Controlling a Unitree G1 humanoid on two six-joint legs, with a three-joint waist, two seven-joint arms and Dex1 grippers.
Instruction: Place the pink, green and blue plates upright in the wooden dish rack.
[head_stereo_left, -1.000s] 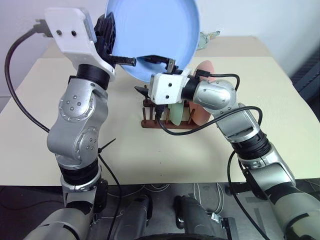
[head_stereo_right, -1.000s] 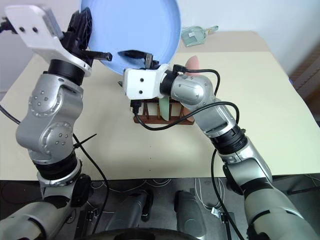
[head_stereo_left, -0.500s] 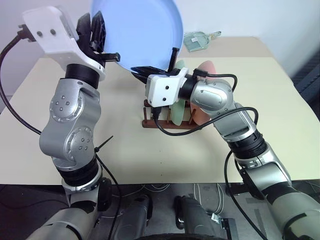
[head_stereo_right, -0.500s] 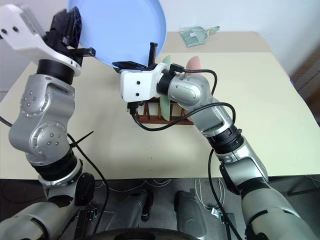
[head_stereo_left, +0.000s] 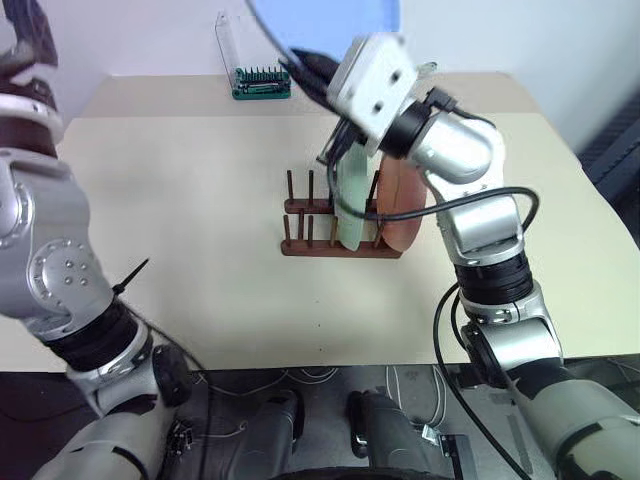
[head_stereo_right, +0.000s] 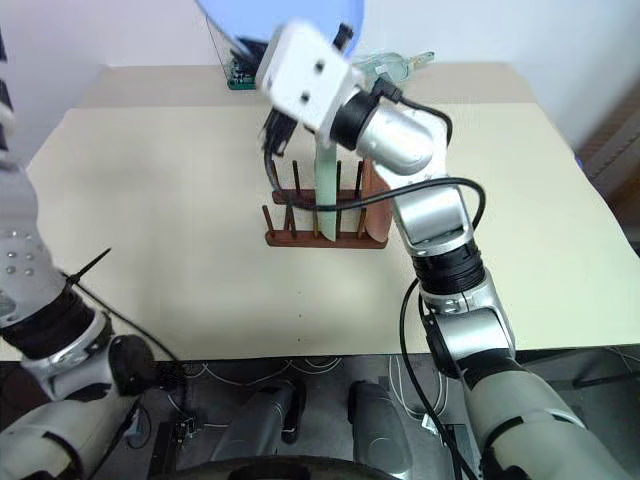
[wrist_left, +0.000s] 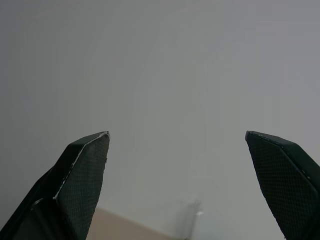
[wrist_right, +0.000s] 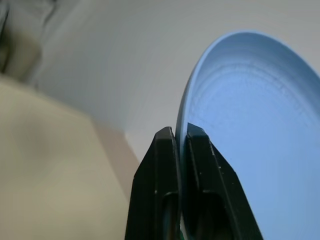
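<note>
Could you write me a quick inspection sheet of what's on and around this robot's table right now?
Surface: cream table.
Job's things: dark brown wooden dish rack holds pale green plate and salmon pink plate upright; light blue plate aloft.
Clutter: green screwdriver bit set; pale green dustpan at far edge.
Grippers: right gripper pinches blue plate's rim; left gripper open, empty.
Cables: black cable along right arm.
Surroundings: white wall.

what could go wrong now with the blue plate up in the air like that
The right gripper pinches the blue plate by its rim alone, high above the wooden dish rack, so it might slip or swing. On the way down it may knock the green plate or pink plate already standing between the pegs.
</note>
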